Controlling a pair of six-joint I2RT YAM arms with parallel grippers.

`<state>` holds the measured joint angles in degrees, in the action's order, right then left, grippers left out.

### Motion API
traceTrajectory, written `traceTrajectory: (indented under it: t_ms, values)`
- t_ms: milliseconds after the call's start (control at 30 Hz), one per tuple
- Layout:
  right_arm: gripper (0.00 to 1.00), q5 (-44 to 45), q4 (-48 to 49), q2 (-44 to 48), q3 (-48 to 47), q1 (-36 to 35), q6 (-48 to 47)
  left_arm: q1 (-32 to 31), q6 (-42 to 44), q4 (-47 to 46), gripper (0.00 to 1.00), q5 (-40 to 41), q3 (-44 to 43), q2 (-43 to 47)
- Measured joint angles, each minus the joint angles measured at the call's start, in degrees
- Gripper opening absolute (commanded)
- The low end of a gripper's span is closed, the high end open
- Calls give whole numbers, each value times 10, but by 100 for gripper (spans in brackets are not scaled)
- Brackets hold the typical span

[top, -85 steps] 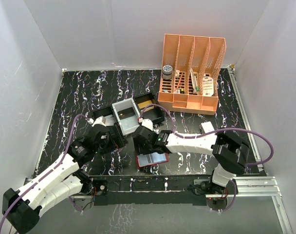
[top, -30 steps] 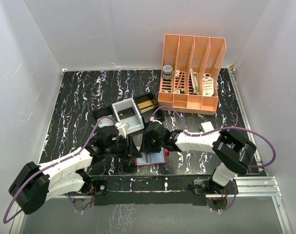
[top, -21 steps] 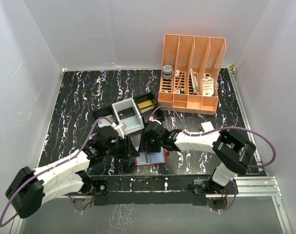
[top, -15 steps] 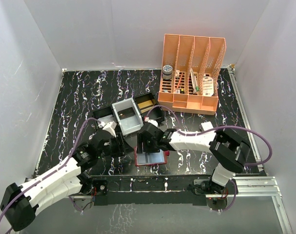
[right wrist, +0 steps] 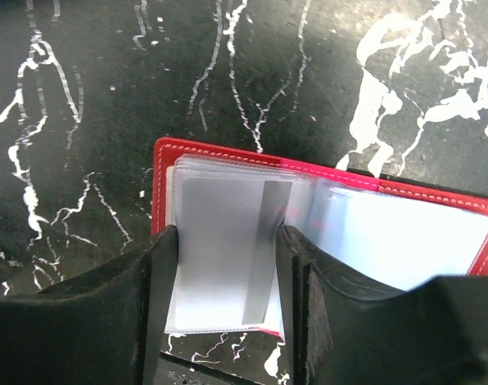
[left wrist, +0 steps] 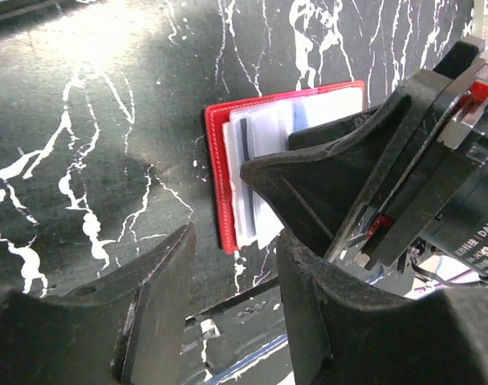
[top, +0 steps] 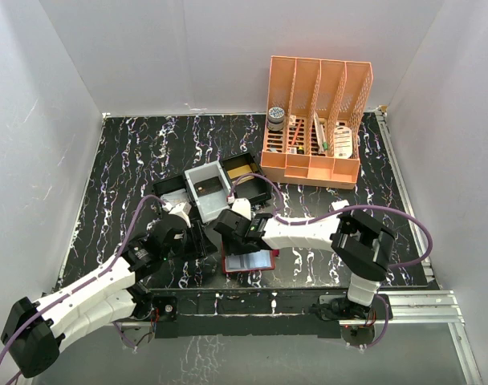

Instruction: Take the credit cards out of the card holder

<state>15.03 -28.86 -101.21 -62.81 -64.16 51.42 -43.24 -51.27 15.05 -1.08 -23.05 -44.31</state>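
Note:
The red card holder [top: 252, 262] lies open and flat near the table's front edge. Its clear sleeves hold a grey credit card [right wrist: 220, 241] with a darker stripe on the left page. A pale blue card [right wrist: 404, 241] sits in the right page. My right gripper [right wrist: 226, 237] hangs over the left page, open, one finger on each side of the grey card's sleeve. My left gripper [left wrist: 234, 241] is open and empty, just left of the holder's red edge [left wrist: 215, 176]. In the top view the two grippers, left [top: 200, 241] and right [top: 232, 233], stand close together.
A grey and black compartment tray [top: 216, 188] stands just behind the grippers. An orange desk organizer [top: 312, 120] with small items is at the back right. A small white box [top: 340, 210] lies just behind the right arm. The table's front edge runs just below the holder.
The right gripper has stayed over the holder's left page. The left gripper has moved slightly to the right and toward the front. The card holder stays in place.

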Motion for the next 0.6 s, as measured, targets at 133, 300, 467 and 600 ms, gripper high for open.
traceTrajectory:
  t_ms: [133,300,467,600]
  values:
    - [41,-4,26,14,19,1,3,0,8,-34,46,-38,2,-21]
    - [40,-33,72,42,60,14,6,1,14,-119,50,-102,26,-61]
    - [40,-55,93,56,81,23,3,6,16,-197,52,-133,36,-123]
    - [40,-63,91,61,87,30,1,7,18,-241,50,-147,40,-152]
